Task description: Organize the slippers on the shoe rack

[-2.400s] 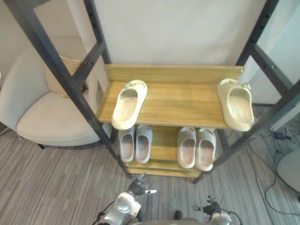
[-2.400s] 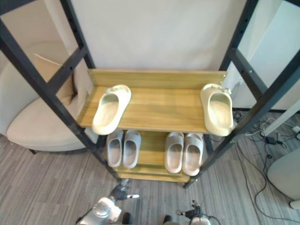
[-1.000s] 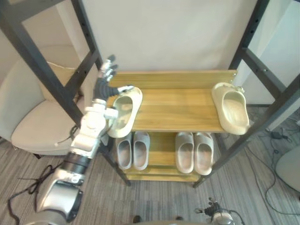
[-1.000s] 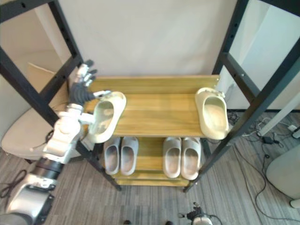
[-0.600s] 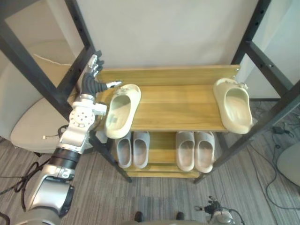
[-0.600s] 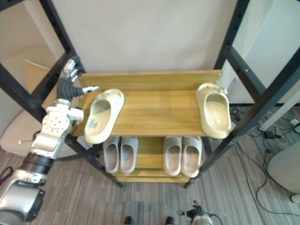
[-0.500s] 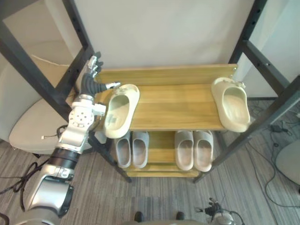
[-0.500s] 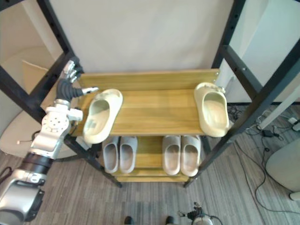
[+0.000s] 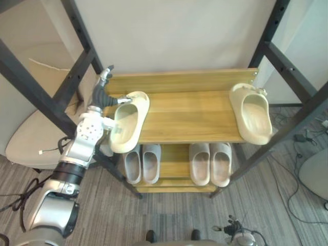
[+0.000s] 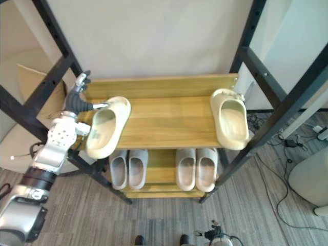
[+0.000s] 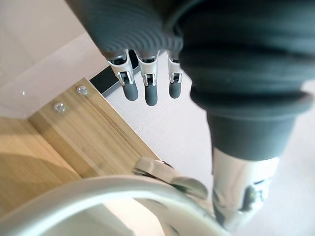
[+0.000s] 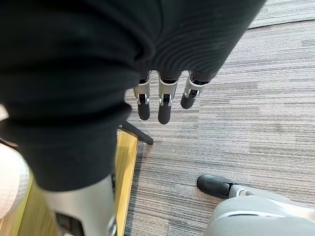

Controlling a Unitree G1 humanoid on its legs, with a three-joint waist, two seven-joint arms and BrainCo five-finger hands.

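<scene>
At the top shelf's [image 9: 189,115] left end, a cream slipper [image 9: 126,122] overhangs the front edge; the left hand [image 9: 101,94] sits beside it, fingers straight and apart, thumb against its rim. A second cream slipper [image 9: 253,114] lies at the right end, bare wood between them. The right hand [image 12: 165,98] hangs with straight fingers over the floor [image 12: 236,113]

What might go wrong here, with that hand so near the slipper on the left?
1. The left slipper juts past the front edge of the shelf. A clumsy nudge from the left hand, whose thumb is at its rim, might tip it to the floor.
2. The hand works close beside a rack bar and may knock it.
</scene>
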